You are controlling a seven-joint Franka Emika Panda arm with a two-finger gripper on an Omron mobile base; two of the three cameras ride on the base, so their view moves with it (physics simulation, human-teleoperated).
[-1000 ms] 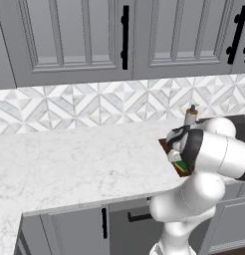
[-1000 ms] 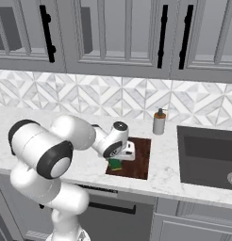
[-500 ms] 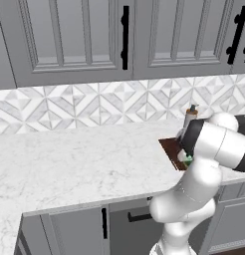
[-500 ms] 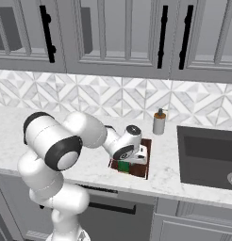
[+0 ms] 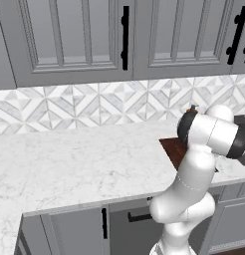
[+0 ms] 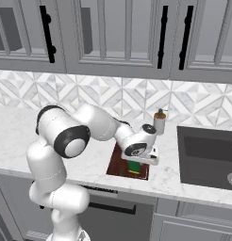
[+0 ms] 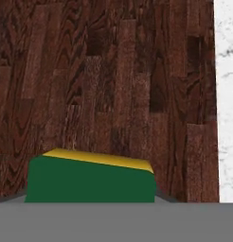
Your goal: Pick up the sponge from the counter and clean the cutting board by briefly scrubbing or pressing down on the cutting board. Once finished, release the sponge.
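Wide white marble-look counter (image 5: 79, 164) with faint grey veining, over grey cabinets, below a patterned tile backsplash. Dark reddish-brown wooden cutting board (image 6: 120, 164) flat on it near the front edge, left of the dark sink (image 6: 207, 157). Small soap bottle (image 6: 159, 123) upright behind the board, close to the backsplash.

Both base views look down from behind — sharing the cutting board (image 6: 119, 165) — while the hand view hovers close above it.

Was a rendered home kitchen: grey cabinets (image 6: 118, 33) w/ black handles, patterned tile backsplash (image 5: 94, 102), white marble-look counter (image 5: 69, 164), dark sink (image 6: 207, 155), soap bottle (image 6: 159, 123), wood cutting board (image 7: 104, 90).
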